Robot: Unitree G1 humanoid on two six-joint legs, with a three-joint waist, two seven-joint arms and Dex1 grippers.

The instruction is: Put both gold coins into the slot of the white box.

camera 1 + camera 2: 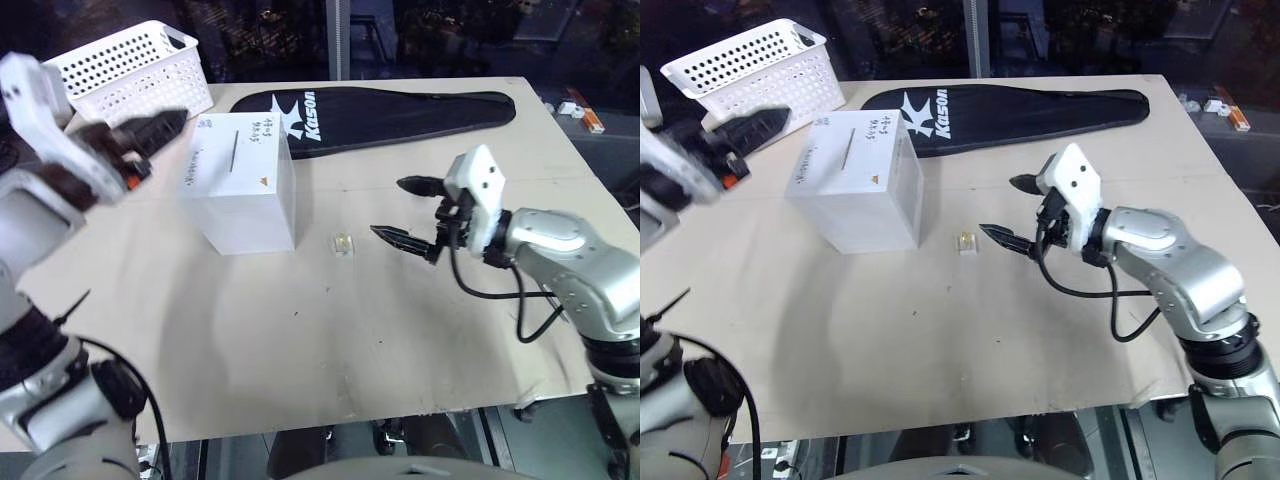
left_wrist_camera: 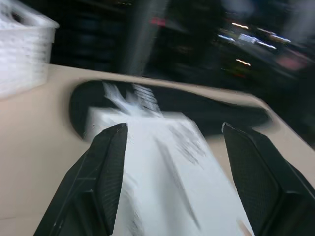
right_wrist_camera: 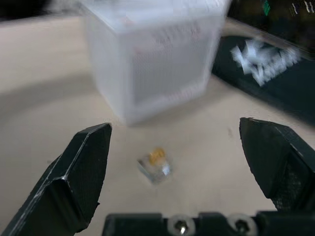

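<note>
From the head cameras, the white box [image 1: 240, 180] stands on the desk [image 1: 330, 340] toward its far left part, its top face bearing the thin dark slot [image 1: 234, 150] and some handwritten marks. Behind it at the far left corner sits a white perforated basket [image 1: 130, 68], and along the far edge lies a long black case [image 1: 390, 112] with a white logo. One gold coin [image 1: 343, 244] in its clear casing lies on the bare desk just off the box's near right corner, apart from the box. The left gripper [image 1: 158, 132] hangs in the air beside the box's left side, above the desk, holding nothing. The right gripper [image 1: 407, 212] hovers just to the right of the coin, its two black fingers spread wide and pointing toward the coin, not touching it.

In the left wrist view, the left gripper's fingers [image 2: 106, 172] stand well apart with nothing between them; beyond them the white box's top with its slot runs away toward the black case, and the basket shows at the far corner.

In the right wrist view, the right gripper's fingers [image 3: 81, 167] are spread wide, and the coin lies on the desk between and beyond them, near the foot of the white box. The black case lies behind the box.
</note>
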